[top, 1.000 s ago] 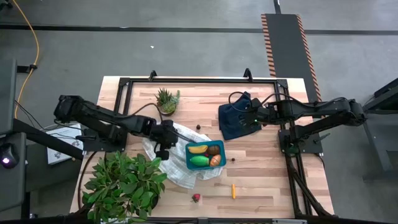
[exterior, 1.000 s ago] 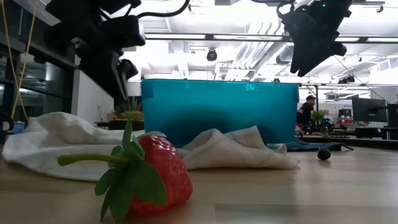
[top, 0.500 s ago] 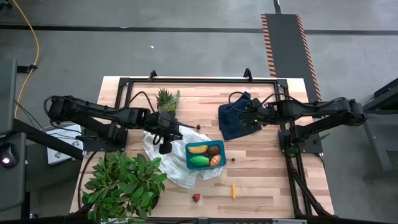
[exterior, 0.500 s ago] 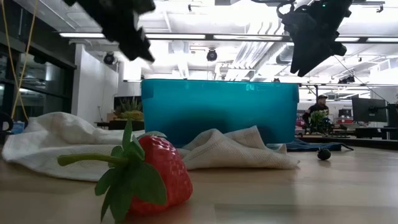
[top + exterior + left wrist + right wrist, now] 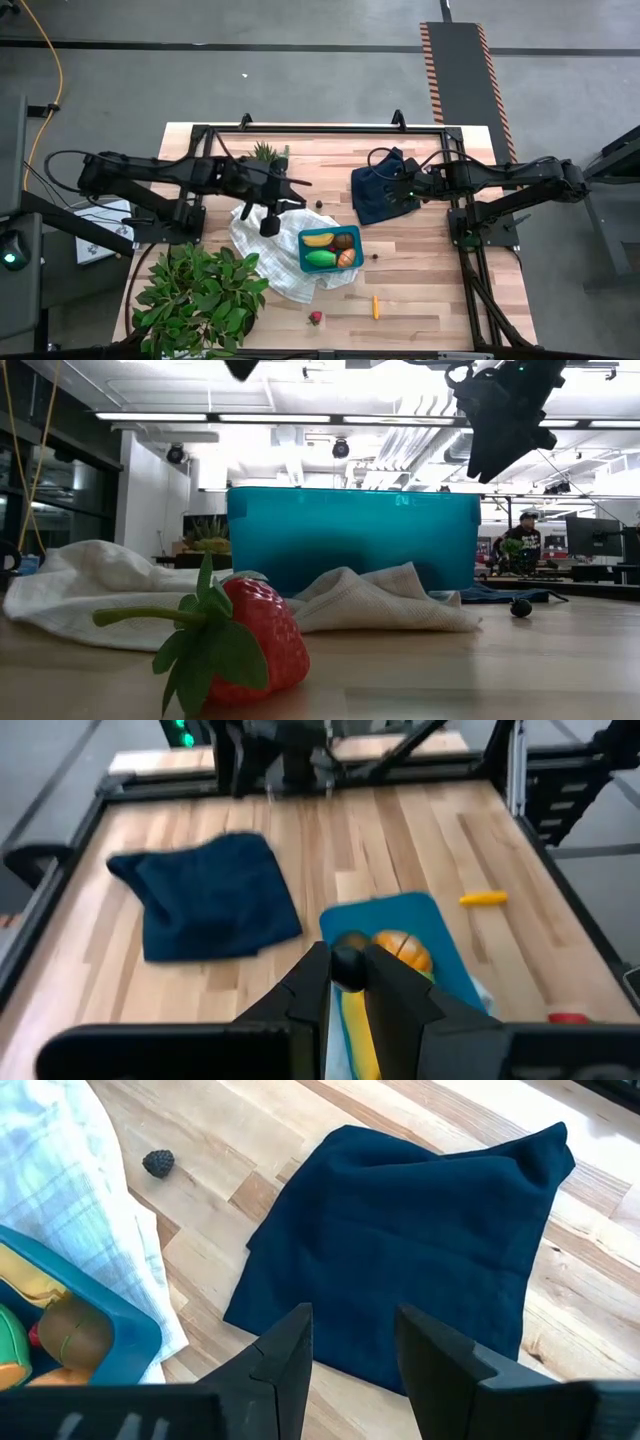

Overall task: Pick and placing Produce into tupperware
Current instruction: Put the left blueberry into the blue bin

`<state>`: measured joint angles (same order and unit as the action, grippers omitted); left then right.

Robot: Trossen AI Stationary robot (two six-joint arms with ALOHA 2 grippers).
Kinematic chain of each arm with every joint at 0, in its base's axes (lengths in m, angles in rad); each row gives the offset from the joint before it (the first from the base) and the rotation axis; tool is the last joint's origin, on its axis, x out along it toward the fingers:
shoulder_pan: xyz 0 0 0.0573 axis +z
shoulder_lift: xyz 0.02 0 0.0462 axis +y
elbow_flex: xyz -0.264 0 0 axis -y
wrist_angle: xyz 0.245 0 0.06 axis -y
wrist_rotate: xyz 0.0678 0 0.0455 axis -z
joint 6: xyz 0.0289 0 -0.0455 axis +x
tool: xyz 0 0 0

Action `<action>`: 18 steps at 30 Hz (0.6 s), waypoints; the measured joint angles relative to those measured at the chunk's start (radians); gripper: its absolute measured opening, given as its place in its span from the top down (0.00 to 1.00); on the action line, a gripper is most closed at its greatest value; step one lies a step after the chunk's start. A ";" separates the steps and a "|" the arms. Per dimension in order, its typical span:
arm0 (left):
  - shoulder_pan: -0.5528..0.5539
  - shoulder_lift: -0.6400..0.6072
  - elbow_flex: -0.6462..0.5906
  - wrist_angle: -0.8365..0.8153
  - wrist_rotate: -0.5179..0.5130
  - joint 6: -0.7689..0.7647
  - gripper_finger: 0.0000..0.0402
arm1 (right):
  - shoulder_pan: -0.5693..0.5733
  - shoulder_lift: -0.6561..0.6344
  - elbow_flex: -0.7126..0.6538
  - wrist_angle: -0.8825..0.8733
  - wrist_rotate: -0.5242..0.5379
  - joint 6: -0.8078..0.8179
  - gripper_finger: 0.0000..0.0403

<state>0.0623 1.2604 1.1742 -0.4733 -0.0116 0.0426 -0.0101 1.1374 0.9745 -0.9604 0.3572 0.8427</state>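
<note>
The teal tupperware [image 5: 330, 230] stands open on a white cloth [image 5: 258, 245]. It holds a yellow banana [image 5: 318, 239], a brown round fruit, a green fruit [image 5: 320, 258] and an orange wedge [image 5: 402, 950]. My left gripper [image 5: 298, 198] hovers high over the cloth by the box's left end, shut on a dark berry [image 5: 348, 964]. On the wood lie a strawberry [image 5: 316, 318], a carrot [image 5: 376, 306] and two more berries [image 5: 318, 203] [image 5: 375, 255]. My right gripper [image 5: 352, 1345] waits open above the navy cloth [image 5: 400, 1250]. My left gripper pinches a small dark berry [image 5: 348, 964] between its two fingertips [image 5: 310, 982]. The fingers point toward the table's right, over the box's left end. The berry is lifted clear of cloth and table.
A spiky succulent [image 5: 268, 160] stands near the far edge, just behind the left arm. A big leafy plant [image 5: 200, 290] fills the near left corner. A black frame [image 5: 320, 128] runs along the far edge. Bare wood lies to the right of and nearer than the box.
My left gripper has risen from the white cloth, leaving the low view at its top. It has also shifted toward the far edge and somewhat to the right. The right arm has kept still.
</note>
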 joint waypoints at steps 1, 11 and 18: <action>0.005 0.007 0.017 -0.001 0.001 0.006 0.89 | 0.000 0.000 0.000 0.000 -0.001 -0.006 0.67; 0.069 0.091 0.117 -0.079 0.118 0.013 0.89 | 0.000 0.000 0.000 0.002 -0.006 -0.014 0.67; 0.082 0.193 0.207 -0.138 0.191 0.066 0.89 | 0.000 0.000 0.000 0.006 -0.009 -0.016 0.67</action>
<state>0.1440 1.4536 1.3817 -0.6110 0.1793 0.1084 -0.0103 1.1369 0.9745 -0.9541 0.3485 0.8270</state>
